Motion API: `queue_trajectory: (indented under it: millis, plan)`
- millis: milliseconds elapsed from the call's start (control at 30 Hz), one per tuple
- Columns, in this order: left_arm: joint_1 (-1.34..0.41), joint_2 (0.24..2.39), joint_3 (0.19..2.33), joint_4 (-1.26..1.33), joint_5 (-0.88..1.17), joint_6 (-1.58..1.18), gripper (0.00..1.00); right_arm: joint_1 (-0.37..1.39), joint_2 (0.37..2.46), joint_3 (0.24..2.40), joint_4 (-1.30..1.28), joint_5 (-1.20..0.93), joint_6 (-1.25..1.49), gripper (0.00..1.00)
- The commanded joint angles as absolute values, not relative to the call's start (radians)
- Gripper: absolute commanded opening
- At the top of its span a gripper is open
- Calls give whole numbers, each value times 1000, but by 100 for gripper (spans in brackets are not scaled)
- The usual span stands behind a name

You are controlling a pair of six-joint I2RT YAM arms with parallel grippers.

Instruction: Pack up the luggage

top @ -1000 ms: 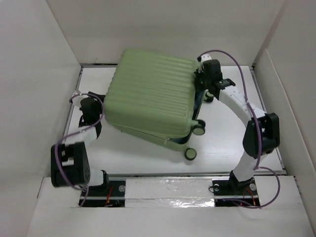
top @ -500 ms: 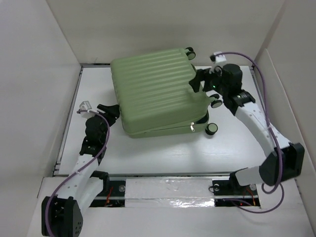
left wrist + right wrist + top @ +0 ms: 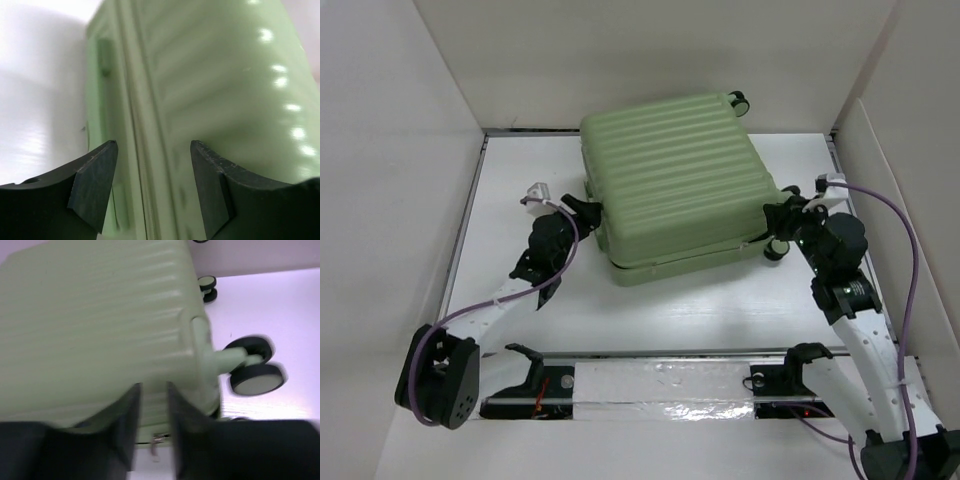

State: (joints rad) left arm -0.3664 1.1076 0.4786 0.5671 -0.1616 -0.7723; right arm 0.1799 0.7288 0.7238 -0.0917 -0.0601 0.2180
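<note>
1. Green luggage (image 3: 675, 175) lies flat at far centre of the table (image 3: 650, 310), halves shut together; contents hidden.
2. My left gripper (image 3: 582, 205) stands half open at its left edge, holding nothing.
3. My right gripper (image 3: 782, 215), at the near right corner beside the wheels (image 3: 252, 372), shows a narrow gap and grips nothing visible.
4. Judgement: closing is done; zipping likely remains.

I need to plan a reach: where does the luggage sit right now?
In the top view the luggage lies flat at the far middle of the table, between the left gripper at its left edge and the right gripper at its right side.
</note>
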Motion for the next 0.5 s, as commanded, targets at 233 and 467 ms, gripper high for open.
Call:
queue_trajectory:
  millis: [233, 467]
  plan:
    - [-373, 962, 529, 635, -302, -826, 65, 11, 647, 647, -123, 60, 264, 58]
    - [-216, 1271, 872, 563, -146, -836, 79, -92, 707, 701, -84, -94, 334, 90]
